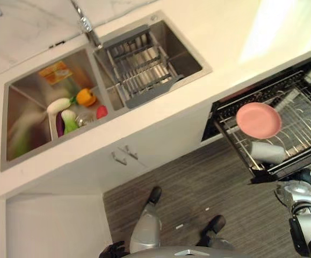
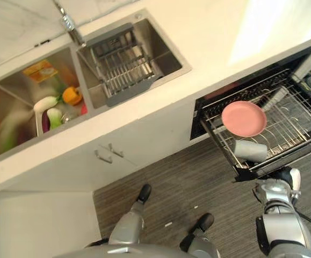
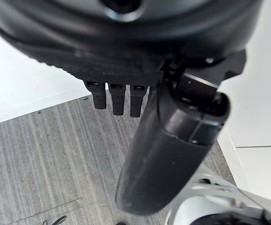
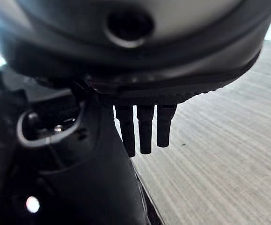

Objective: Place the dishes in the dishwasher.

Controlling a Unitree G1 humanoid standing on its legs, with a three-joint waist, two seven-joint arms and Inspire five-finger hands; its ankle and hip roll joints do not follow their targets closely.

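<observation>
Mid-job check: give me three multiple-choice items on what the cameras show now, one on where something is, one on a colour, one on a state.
1. Where does the round pink plate lie?
A. in the left sink basin
B. on the wire rack of the pulled-out dishwasher drawer
C. on the striped grey floor

2. What colour is the cup lying on its side in that rack, in front of the plate?
A. pale grey
B. orange
C. green

3. How is the robot's left hand, seen in its wrist view?
A. curled round the plate
B. pinching a cup
C. fingers straight, holding nothing, above the floor

Answers: 1 B, the plate rests on the rack wires, right of the steel double sink. 2 A, the cup is pale grey against the dark frame. 3 C, straight fingers hang over grey flooring with nothing between them.
</observation>
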